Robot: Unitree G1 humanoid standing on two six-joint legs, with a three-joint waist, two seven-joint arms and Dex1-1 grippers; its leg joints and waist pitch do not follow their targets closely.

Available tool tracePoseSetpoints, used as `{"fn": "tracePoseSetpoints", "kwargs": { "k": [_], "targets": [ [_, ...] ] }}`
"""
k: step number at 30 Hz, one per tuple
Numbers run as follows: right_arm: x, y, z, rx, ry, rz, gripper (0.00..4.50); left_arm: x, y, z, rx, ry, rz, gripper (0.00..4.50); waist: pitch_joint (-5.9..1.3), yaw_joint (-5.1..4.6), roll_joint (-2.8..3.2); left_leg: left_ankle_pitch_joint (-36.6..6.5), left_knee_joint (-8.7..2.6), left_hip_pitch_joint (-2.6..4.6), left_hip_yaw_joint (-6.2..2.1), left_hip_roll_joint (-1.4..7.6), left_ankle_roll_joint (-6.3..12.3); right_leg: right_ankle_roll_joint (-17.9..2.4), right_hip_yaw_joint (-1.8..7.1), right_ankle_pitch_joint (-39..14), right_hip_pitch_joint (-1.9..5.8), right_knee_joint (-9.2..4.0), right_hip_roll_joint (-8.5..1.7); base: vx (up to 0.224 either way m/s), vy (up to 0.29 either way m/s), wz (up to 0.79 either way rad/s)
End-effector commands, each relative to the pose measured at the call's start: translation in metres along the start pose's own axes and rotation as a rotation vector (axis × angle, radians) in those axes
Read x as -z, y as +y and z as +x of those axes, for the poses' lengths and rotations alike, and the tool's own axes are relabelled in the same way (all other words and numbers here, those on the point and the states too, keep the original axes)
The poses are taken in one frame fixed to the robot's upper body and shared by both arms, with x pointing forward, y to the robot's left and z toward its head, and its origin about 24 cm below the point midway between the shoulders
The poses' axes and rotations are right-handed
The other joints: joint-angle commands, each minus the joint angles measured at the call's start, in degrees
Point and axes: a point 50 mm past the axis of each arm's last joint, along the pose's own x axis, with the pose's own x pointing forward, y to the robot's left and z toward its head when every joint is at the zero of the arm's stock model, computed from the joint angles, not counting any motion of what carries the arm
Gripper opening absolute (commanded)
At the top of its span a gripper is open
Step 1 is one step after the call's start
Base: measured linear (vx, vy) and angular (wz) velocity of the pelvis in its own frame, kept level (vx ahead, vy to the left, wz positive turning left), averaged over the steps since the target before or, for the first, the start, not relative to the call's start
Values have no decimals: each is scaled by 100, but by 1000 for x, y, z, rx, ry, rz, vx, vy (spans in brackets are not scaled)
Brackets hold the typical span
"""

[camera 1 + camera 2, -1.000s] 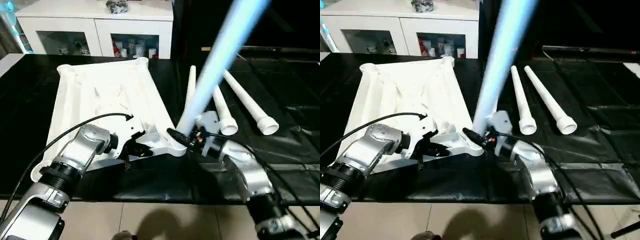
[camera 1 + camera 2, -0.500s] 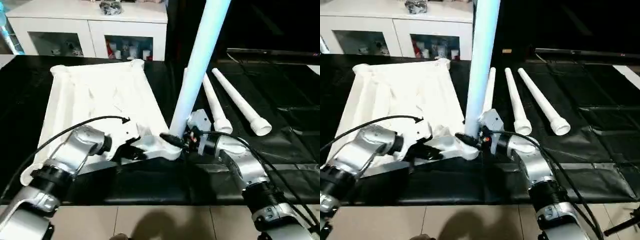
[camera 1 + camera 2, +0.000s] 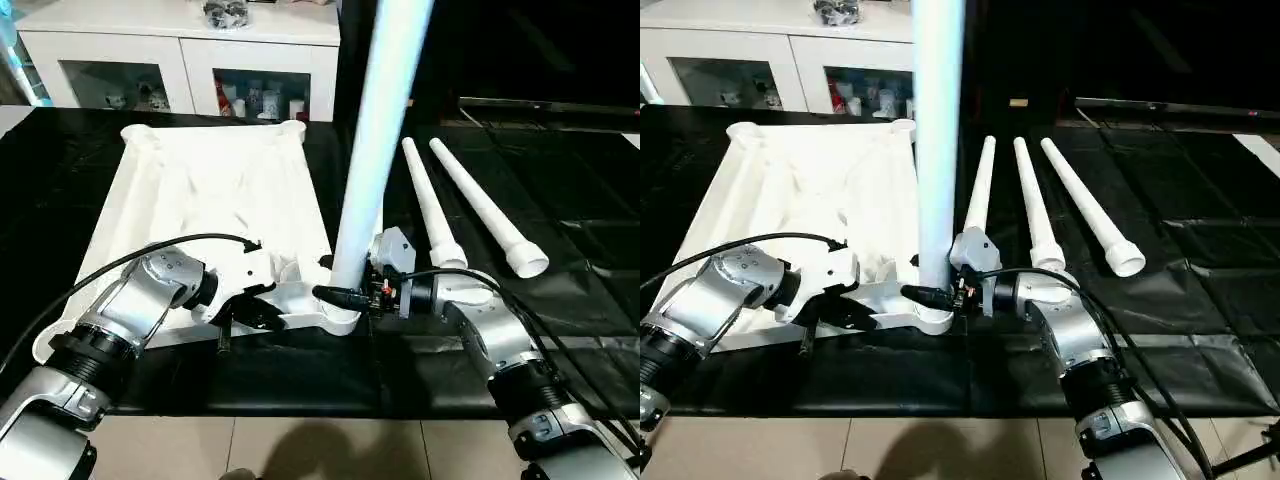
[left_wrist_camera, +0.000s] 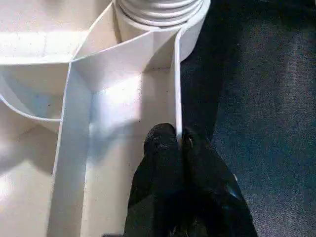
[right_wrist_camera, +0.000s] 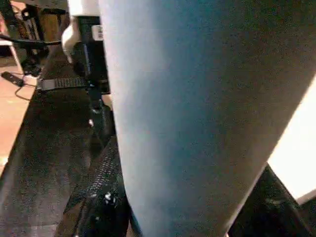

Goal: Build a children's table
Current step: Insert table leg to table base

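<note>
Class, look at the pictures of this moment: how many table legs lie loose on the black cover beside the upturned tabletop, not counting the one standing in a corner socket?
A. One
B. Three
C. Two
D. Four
B: three loose legs lie side by side on the black cover, while a fourth leg stands upright in the near corner socket of the tabletop.

White table top lying ribbed underside up, one leg upright in its near corner socket — three legs lying beside
</note>
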Motion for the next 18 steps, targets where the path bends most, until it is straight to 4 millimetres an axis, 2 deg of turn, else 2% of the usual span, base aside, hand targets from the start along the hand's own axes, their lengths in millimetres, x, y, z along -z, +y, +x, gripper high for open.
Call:
{"fn": "tracePoseSetpoints", "kwargs": {
  "k": [1, 3, 4, 5, 6, 7, 8, 11, 13, 14, 15, 18],
  "targets": [
    [40, 33, 15, -169, 142, 133, 193, -22, 2, 6, 29, -45, 88, 0, -190, -61, 44, -2327, -466, 160, -59, 201, -81, -1070, 242, -1951, 94, -520, -397, 0, 0, 0],
    [40, 34, 15, -172, 135, 134, 193, -22, 3, 5, 27, -42, 87, 0, -199, -57, 62, -2292, -472, 158, -59, 203, -81, -1092, 237, -1847, 106, -517, -400, 0, 0, 0],
    [40, 34, 15, -172, 135, 134, 193, -22, 3, 5, 27, -42, 87, 0, -197, -61, 52, -2287, -478, 160, -54, 208, -77, -1102, 238, -1803, 106, -523, -399, 0, 0, 0],
    [40, 35, 15, -171, 126, 136, 193, -21, 4, 5, 26, -42, 78, 0, -207, -55, 72, -2275, -477, 163, -55, 208, -80, -1117, 238, -1765, 113, -518, -403, 0, 0, 0],
    [40, 35, 15, -164, 119, 138, 193, -21, 5, 4, 21, -48, 66, 0, -204, -57, 57, -2247, -481, 158, -45, 206, -70, -1117, 238, -1729, 116, -527, -398, 0, 0, 0],
    [39, 34, 15, -151, 111, 138, 193, -21, 5, 4, 17, -54, 56, 0, -210, -54, 78, -2239, -485, 162, -45, 207, -75, -1131, 238, -1712, 122, -532, -403, 0, 0, 0],
    [39, 34, 15, -146, 108, 139, 193, -21, 6, 4, 15, -55, 52, 0, -203, -55, 70, -2258, -486, 164, -41, 208, -76, -1136, 239, -1730, 117, -537, -403, 0, 0, 0],
    [39, 33, 15, -121, 92, 139, 193, -20, 7, 4, 7, -57, 44, 0, -161, -48, 76, -2541, -504, 195, -50, 209, -124, -1073, 246, -2210, 93, -587, -421, 0, 0, 0],
    [37, 31, 14, -96, 64, 149, 193, -20, 9, 3, 1, -57, 39, 0, -135, -44, 119, -2817, -525, 231, -79, 209, -197, -987, 249, -2630, 74, -623, -431, 0, 0, 0],
    [37, 31, 14, -96, 64, 149, 193, -20, 9, 3, 1, -57, 39, 0, -130, -46, 102, -2968, -521, 262, -87, 211, -223, -940, 257, -2847, 58, -658, -444, 0, 0, 0],
    [36, 32, 13, -83, 51, 152, 193, -19, 9, 2, 1, -60, 32, 0, -133, -38, 139, -3005, -531, 263, -106, 212, -243, -914, 259, -2917, 66, -660, -450, 0, 0, 0],
    [37, 33, 10, -80, 47, 148, 193, -19, 9, 2, 2, -58, 30, 0, -150, -36, 153, -2878, -548, 244, -98, 225, -218, -982, 267, -2584, 80, -641, -432, 0, 0, 0]
  ]
}}
